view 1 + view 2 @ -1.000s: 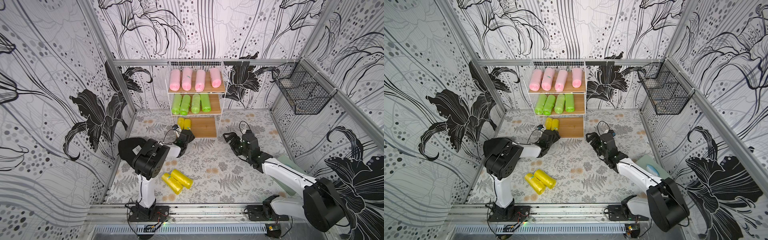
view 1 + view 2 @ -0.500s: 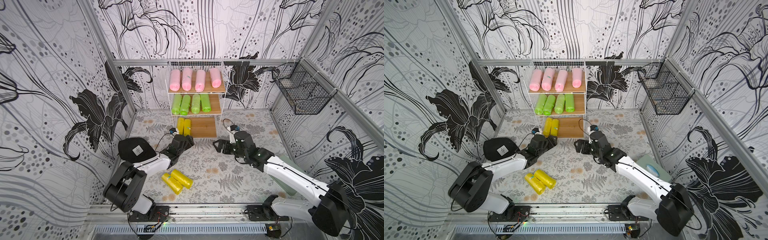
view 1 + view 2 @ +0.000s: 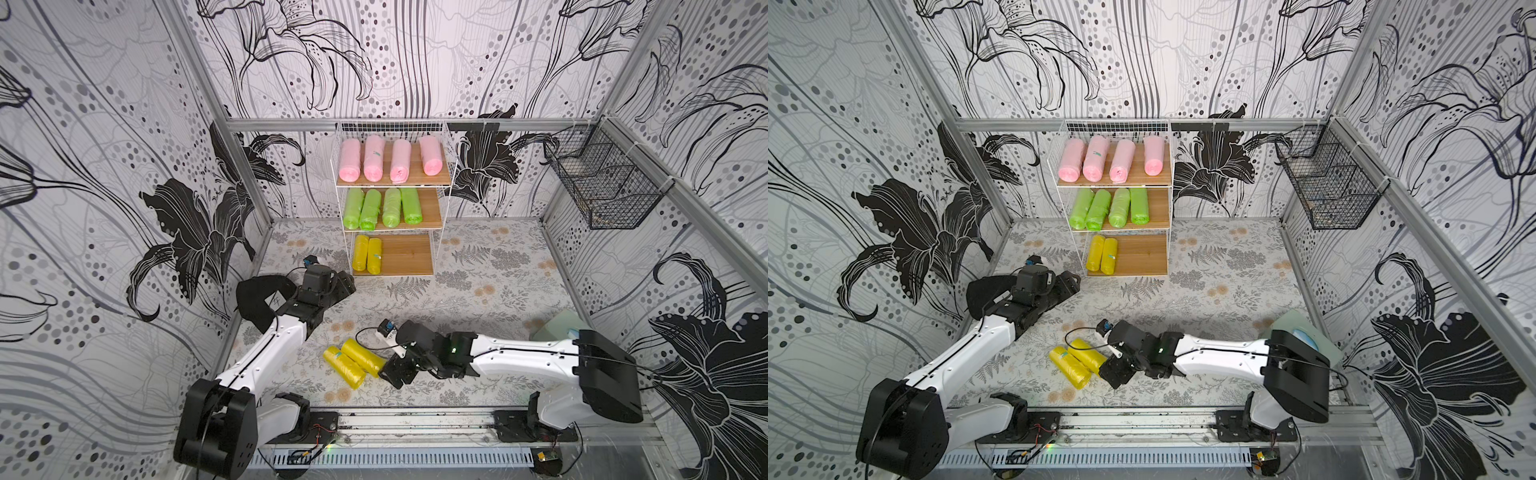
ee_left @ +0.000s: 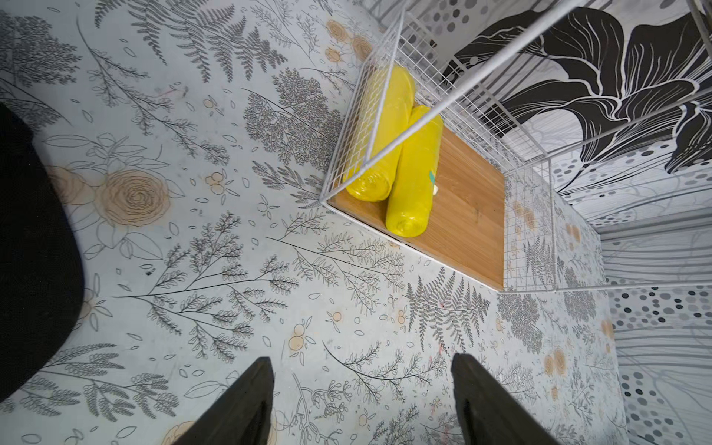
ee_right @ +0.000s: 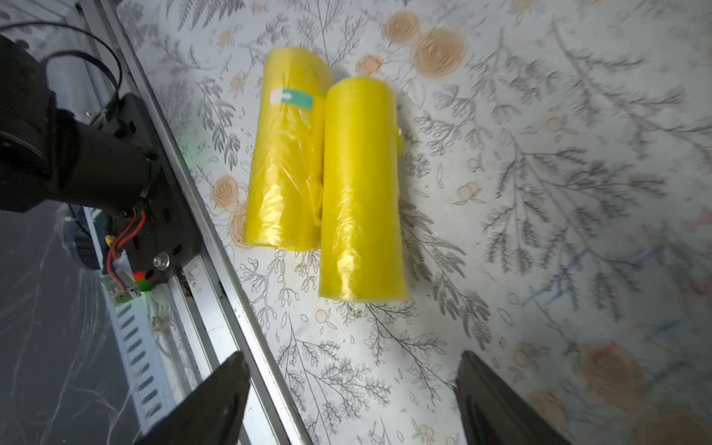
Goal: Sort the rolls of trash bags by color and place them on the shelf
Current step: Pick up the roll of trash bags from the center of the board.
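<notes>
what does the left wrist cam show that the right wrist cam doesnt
Only the left wrist view: the shelf, its bottom board bearing two shelved yellow rolls side by side. Only the right wrist view: the stickered yellow roll and plain yellow roll lying touching on the table, plus the metal rail. Both: the floral table, and each view's own tool, left tool and right tool, open with nothing between its fingers.

White wire shelf (image 3: 390, 126) with light brown boards (image 3: 409, 255), pink rolls (image 3: 374, 160), light green rolls (image 3: 370, 210), yellow rolls (image 3: 360, 253), teal sticker (image 5: 296, 99), bench (image 3: 490, 274) with grey fern and tan rose print, black basket (image 3: 602, 195).
</notes>
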